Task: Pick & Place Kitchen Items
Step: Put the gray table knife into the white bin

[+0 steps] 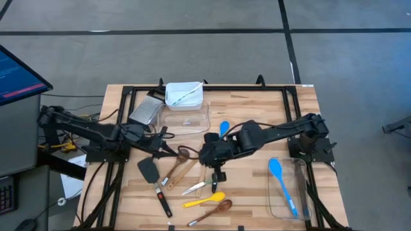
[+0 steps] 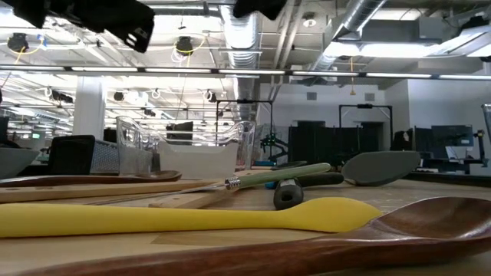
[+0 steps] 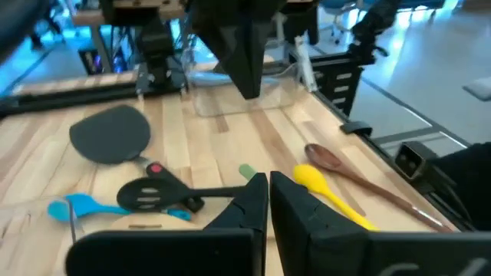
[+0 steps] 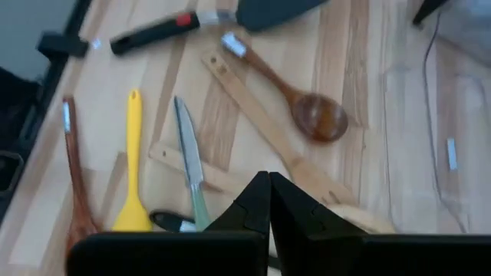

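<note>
The right tool (image 1: 218, 174), fingers pressed together and empty, is hovering over the knife (image 4: 189, 157) lying mid-tabletop (image 1: 257, 192), a light, stiff, thin thing best pinched across its handle

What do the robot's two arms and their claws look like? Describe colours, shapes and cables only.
Both arms are dark, jointed and slender, with black cables trailing at their bases. The left claw and the right claw each end in two black, wedge-shaped fingers tapering to points. No markings show on them.
</note>
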